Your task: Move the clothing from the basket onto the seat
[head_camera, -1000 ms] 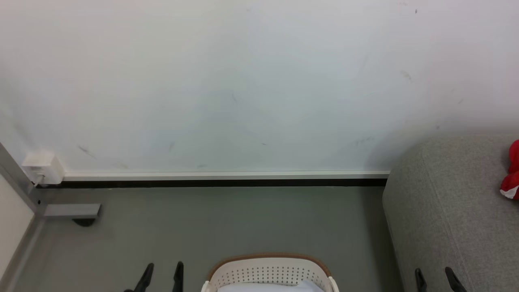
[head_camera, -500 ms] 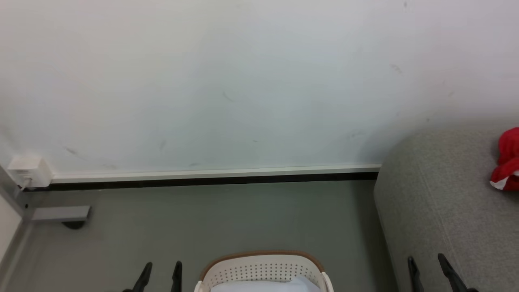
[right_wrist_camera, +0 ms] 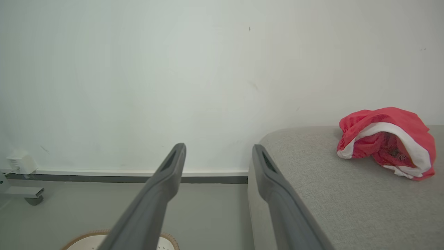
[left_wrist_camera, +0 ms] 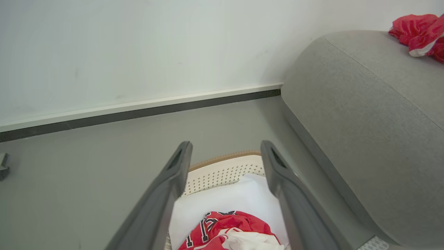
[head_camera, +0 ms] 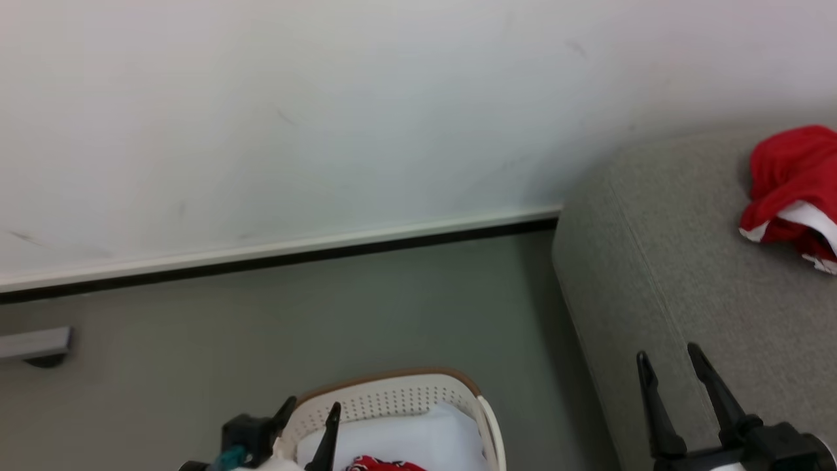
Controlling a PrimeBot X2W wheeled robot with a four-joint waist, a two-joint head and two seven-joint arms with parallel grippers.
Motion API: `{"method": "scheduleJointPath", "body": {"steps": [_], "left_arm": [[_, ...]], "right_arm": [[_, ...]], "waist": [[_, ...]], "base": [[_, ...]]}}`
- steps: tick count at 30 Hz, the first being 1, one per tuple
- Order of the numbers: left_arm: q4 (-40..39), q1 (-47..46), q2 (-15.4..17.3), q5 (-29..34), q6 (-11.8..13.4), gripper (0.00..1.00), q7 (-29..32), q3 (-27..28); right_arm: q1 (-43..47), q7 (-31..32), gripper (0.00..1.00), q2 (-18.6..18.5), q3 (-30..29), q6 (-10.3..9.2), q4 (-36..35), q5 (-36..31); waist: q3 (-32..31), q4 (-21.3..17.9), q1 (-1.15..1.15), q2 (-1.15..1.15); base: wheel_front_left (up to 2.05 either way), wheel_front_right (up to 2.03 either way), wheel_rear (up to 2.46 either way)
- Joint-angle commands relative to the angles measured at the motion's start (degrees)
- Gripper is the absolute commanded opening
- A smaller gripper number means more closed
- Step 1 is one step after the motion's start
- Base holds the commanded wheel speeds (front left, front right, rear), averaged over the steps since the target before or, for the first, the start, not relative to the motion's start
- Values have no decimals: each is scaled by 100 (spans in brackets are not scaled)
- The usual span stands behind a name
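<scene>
Head view | basket [head_camera: 392,400] cut off below | clothing [head_camera: 786,171] cropped right

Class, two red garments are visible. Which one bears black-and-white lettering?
The garment lying in the basket; the other garment, on the sofa, shows white trim instead.

Left gripper [head_camera: 312,407] and right gripper [head_camera: 668,353], fingers wide apart, nothing between them.

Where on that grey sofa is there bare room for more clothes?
The sofa is bare from its rounded end by the wall up to the red garment lying on it. The floor between basket and wall is bare too. The basket is crowded: a red jersey on white cloth.
</scene>
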Motion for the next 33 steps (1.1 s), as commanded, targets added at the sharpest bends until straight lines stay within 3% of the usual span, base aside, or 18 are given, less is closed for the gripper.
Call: {"method": "scheduleJointPath", "body": {"steps": [1, 18, 33], "left_arm": [[97, -115, 72, 67, -18, 100, 77, -34], [2318, -1604, 508, 304, -126, 100, 2022, -674], [3323, -2265, 837, 339, -105, 100, 2199, -902]], "right_arm": [[-84, -1, 100, -8, -1, -15, -51, 1], [-805, -1, 100, -5, 342, -15, -550, 600], [-1205, -1, 100, -4, 434, -15, -785, 1098]], "waist": [[290, -260, -1, 0], [1709, -1244, -1, 0], [2575, -1547, -1, 0]], "base": [[0, 0, 0], [0, 0, 0], [0, 0, 0]]}}
